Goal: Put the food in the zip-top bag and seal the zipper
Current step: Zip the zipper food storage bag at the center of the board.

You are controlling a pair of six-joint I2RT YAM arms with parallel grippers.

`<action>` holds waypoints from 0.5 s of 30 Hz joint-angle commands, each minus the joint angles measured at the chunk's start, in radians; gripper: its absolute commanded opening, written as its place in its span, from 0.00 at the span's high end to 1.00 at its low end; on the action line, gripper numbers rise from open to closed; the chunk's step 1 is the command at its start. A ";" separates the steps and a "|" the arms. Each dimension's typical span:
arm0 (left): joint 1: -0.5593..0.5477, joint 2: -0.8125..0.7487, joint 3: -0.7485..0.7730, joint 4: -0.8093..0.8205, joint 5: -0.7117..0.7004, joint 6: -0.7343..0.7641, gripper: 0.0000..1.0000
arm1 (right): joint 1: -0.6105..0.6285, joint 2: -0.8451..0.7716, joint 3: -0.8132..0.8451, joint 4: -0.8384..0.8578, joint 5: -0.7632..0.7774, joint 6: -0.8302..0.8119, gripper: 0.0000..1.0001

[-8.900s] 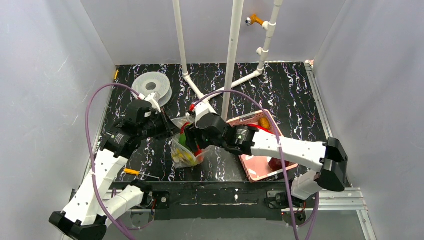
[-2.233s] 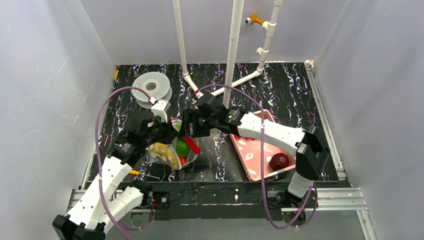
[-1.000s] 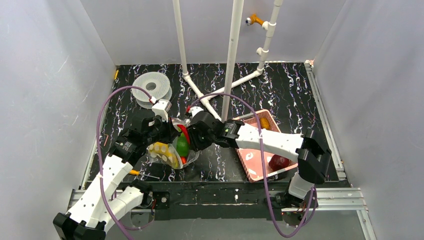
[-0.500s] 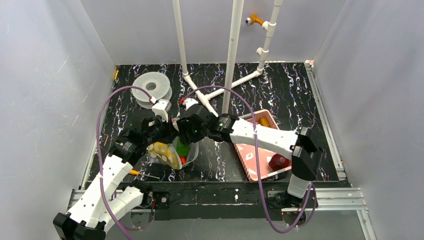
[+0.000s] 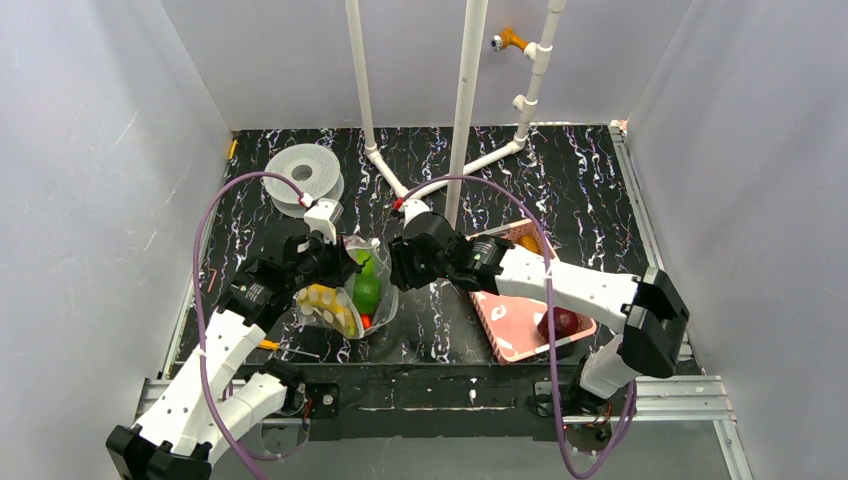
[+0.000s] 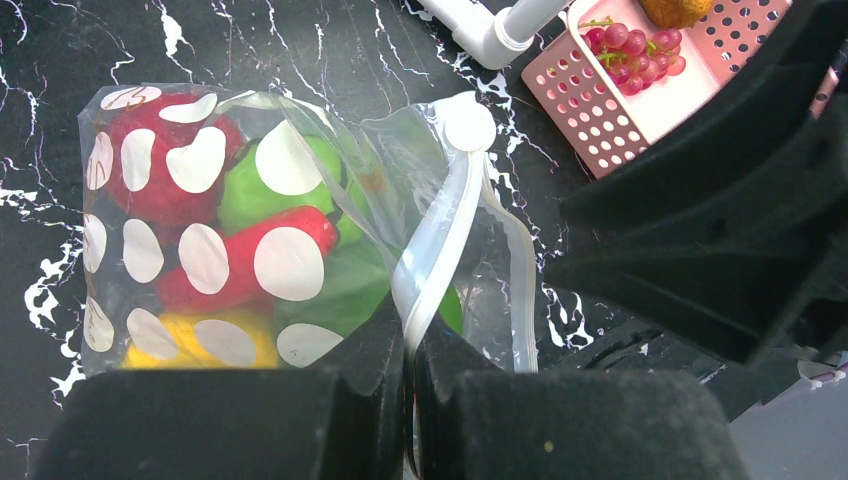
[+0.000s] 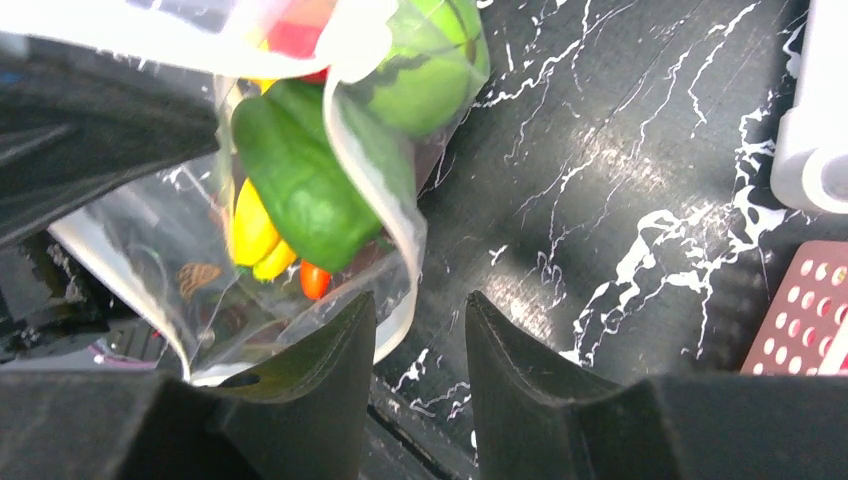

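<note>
Now the right gripper (image 5: 396,268) has backed away to the right of the bag (image 5: 350,302), jaws spread and empty; the red chilli (image 6: 250,262) it handled lies inside. The left gripper (image 6: 410,352) stays pinched on the bag's mouth edge, left of centre in the top view. Grapes (image 6: 632,48) and a dark red fruit (image 5: 560,322) wait in the basket (image 5: 505,330), so filling is unfinished.

2 white arms (image 5: 580,285), black joints (image 5: 655,315), purple cables (image 5: 197,285)

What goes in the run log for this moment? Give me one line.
left claw: shut on zip-top bag mouth | right claw: open, empty, beside bag | bag: unsealed, food inside | basket: grapes inside
</note>
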 commanded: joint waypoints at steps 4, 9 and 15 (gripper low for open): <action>-0.002 0.000 -0.013 0.031 0.010 0.004 1.00 | -0.021 0.077 0.040 0.112 -0.037 0.020 0.56; -0.002 0.008 -0.014 0.033 0.013 0.005 1.00 | -0.023 0.119 0.070 0.141 -0.034 0.027 0.64; -0.002 0.007 -0.016 0.031 -0.005 -0.026 1.00 | -0.034 0.090 0.096 0.116 -0.032 0.135 0.99</action>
